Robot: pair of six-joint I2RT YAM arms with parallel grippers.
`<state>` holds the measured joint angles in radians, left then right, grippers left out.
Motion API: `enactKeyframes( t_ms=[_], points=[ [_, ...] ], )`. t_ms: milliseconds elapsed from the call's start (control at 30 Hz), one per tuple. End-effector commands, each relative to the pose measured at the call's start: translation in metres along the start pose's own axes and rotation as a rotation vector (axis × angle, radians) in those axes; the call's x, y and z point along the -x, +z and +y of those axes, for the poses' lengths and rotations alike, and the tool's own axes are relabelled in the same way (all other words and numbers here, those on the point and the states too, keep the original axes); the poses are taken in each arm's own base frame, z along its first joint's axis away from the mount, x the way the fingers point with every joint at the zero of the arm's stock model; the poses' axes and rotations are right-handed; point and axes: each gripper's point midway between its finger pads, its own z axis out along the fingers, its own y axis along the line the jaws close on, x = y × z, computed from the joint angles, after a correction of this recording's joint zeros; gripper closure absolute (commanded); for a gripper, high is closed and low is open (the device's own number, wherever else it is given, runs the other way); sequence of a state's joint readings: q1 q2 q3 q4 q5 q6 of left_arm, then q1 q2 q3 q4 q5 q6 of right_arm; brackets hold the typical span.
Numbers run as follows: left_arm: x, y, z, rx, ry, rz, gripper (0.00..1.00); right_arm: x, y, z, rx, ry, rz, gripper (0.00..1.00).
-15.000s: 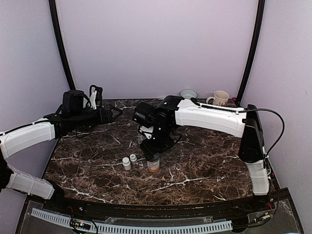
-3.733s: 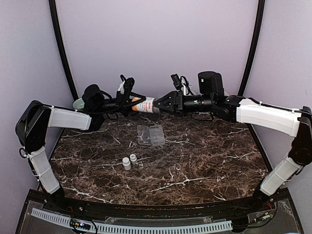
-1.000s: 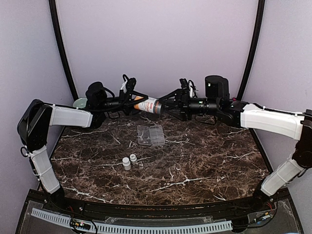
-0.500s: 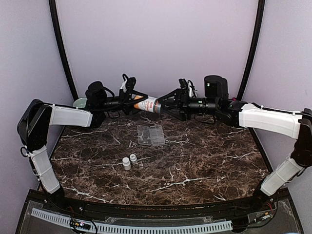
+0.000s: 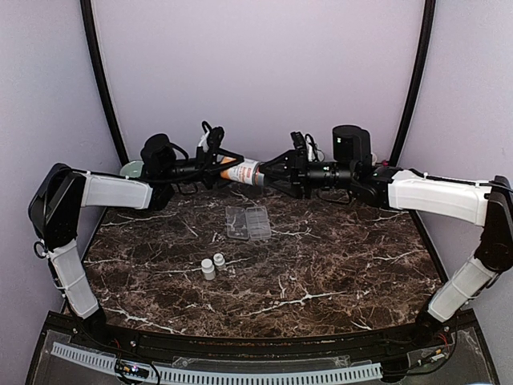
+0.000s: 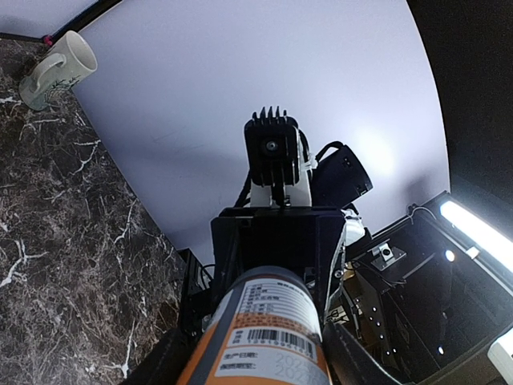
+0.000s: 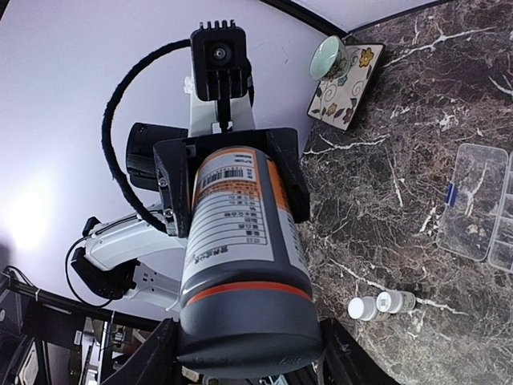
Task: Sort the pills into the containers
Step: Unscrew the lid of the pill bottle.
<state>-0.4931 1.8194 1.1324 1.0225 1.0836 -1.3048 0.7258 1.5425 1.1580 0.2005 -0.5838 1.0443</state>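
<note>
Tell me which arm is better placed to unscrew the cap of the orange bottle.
Right. The left gripper is clamped around the orange bottle by its body, holding it above the table, while the right gripper sits around the grey cap, so it looks ready to twist.

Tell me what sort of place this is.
Likely a robot test booth, not a home: a left arm and right arm mounted at a marble-patterned table, plain lilac walls closing it in, and staged props like the clear pill box.

The orange bottle (image 7: 240, 241) carries a barcode label with illegible print.
</note>
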Motion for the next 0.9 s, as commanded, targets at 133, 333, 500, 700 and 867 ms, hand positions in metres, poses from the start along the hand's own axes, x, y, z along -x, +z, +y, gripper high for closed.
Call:
enactKeyframes(
  t_ms=[133,333,500,700,867],
  points=[
    [0.006,0.001,-0.038,-0.062,0.109,0.001,1.0,0.009,0.004,0.016,0.046,-0.05,0.006,0.66],
    [0.009,0.002,-0.037,-0.069,0.093,-0.01,1.0,0.014,-0.004,0.005,-0.175,-0.29,-0.003,0.76],
    [0.013,0.003,-0.034,-0.079,0.072,-0.013,1.0,0.015,-0.015,-0.013,-0.365,-0.515,-0.027,0.76],
    [0.014,0.005,-0.031,-0.084,0.045,-0.005,1.0,0.006,-0.029,-0.031,-0.572,-0.836,-0.07,0.75],
    [0.016,0.006,-0.031,-0.085,0.042,-0.003,1.0,-0.002,-0.043,-0.042,-0.755,-1.07,-0.123,0.75]
  ],
)
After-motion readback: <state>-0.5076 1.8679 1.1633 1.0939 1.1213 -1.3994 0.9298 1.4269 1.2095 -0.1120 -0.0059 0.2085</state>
